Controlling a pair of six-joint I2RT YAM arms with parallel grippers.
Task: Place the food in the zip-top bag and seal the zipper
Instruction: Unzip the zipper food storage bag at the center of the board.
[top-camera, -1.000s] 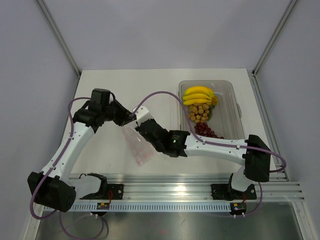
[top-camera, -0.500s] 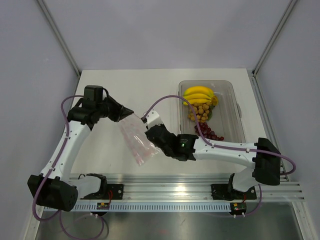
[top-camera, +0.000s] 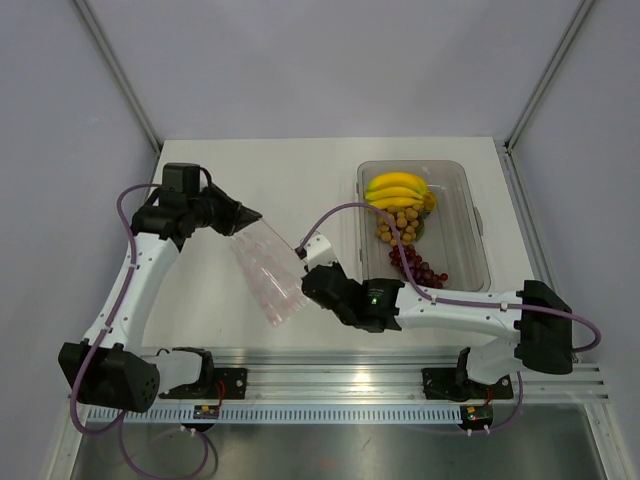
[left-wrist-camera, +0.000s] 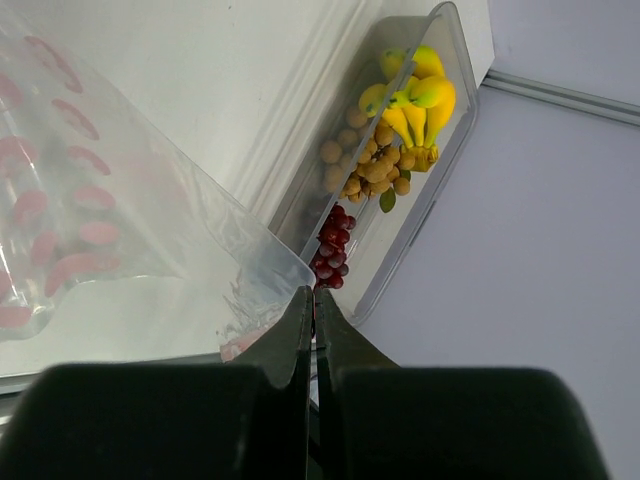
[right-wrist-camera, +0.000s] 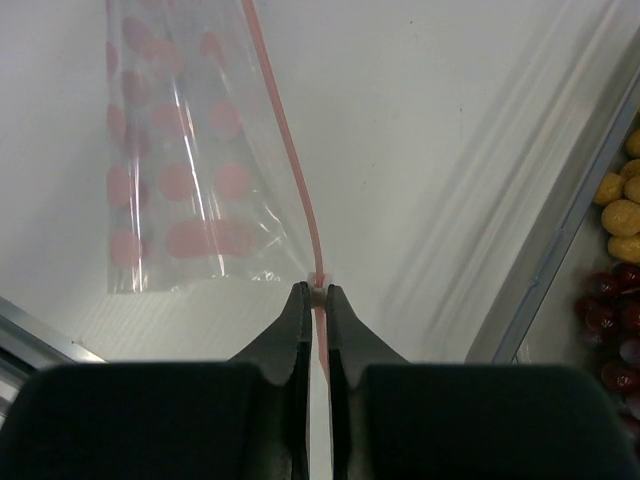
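One bag (top-camera: 268, 270), white table (top-camera: 250, 170), seemingly lilac-grey walls (top-camera: 330, 60)

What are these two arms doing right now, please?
The left gripper pinches a corner of the thin clear plastic bag printed with pink-red dots, and the right gripper is shut on its narrow pink-red zipper strip, holding it between them. The yellow bananas, small tan-orange round fruits and dark red grapes lie in the rigid clear tray; none is bagged yet.
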